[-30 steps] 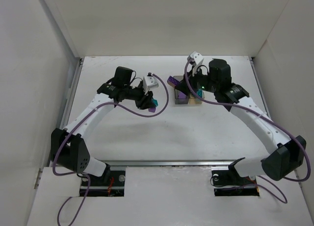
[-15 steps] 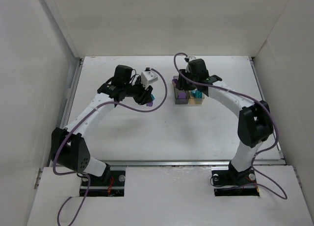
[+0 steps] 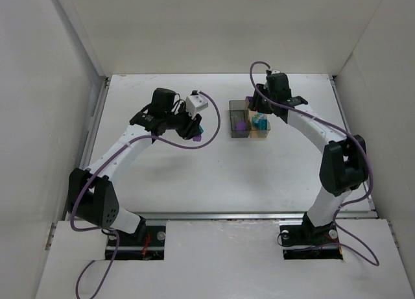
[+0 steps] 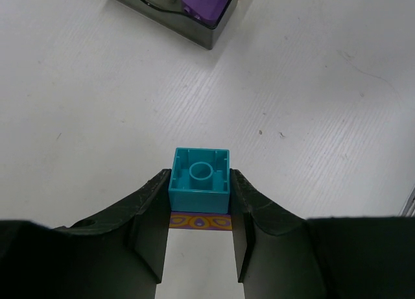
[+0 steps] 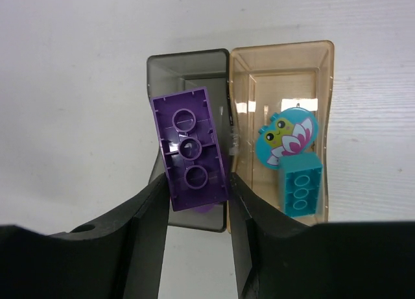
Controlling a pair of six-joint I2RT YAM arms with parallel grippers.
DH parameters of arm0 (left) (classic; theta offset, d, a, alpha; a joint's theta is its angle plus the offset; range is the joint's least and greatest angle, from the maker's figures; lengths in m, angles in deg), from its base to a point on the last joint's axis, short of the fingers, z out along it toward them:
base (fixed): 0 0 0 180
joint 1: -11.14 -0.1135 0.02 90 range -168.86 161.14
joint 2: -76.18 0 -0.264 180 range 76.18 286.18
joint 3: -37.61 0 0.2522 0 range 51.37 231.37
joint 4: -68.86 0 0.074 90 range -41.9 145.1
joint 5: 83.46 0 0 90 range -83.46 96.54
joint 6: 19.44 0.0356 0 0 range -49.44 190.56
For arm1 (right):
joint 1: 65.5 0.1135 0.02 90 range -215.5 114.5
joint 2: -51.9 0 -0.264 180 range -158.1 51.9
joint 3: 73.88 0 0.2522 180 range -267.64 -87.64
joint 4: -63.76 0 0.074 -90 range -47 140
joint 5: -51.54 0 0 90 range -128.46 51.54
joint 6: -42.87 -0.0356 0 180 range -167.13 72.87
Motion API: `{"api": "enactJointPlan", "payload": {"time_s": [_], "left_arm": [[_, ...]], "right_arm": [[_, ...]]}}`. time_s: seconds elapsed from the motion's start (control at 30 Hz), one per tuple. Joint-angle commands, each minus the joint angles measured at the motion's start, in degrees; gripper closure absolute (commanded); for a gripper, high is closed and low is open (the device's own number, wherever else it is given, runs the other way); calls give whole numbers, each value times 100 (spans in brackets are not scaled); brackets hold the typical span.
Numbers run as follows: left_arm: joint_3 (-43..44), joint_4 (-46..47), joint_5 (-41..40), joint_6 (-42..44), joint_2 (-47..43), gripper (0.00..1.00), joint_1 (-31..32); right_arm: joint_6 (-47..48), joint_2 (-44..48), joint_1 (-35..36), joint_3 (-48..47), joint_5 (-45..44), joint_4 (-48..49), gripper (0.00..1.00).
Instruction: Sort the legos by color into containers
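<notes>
Gleaming purple lego (image 5: 191, 150) w/ 3 tubes

Left gripper (image 4: 200, 185) clamps a teal lego (image 4: 200, 178), hollow underside toward camera; a purple-orange patterned piece (image 4: 201, 221) sits just behind it. Well ahead on the bench (image 4: 311, 117): dark grey container (image 4: 170, 19) holding a purple lego (image 4: 204, 0).

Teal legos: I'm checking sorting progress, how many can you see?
3: one square brick between the left jaws, and one long brick and one rounded frog-printed piece in the amber container. Others may be hidden.
</notes>
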Motion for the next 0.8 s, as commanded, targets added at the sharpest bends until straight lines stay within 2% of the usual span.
{"api": "enactJointPlan", "payload": {"time_s": [0.0,0.13,0.2,0.3,0.33,0.47,0.67,0.73,0.77], "left_arm": [[-59,215,49,-67,-171,100,11],[-7,268,49,-119,-171,100,11],[-7,268,49,-119,-171,100,11],[45,268,49,-172,-171,100,11],[46,268,49,-172,-171,100,11],[46,268,49,-225,-171,100,11],[151,268,49,-278,-118,100,11],[151,268,49,-339,-118,100,11],[204,268,49,-339,-66,100,11]], "right_arm": [[-18,-27,-17,-35,271,40,100],[-18,-194,123,-325,333,-135,99],[43,-387,280,-509,141,-302,89],[97,-581,465,-694,87,-452,81],[97,-651,466,-816,87,-513,70],[-26,-854,466,-888,-89,-689,42],[-79,-521,466,-826,-440,-637,40],[-10,-450,466,-878,-441,-637,40],[78,-450,466,-879,-162,-584,40]]}}
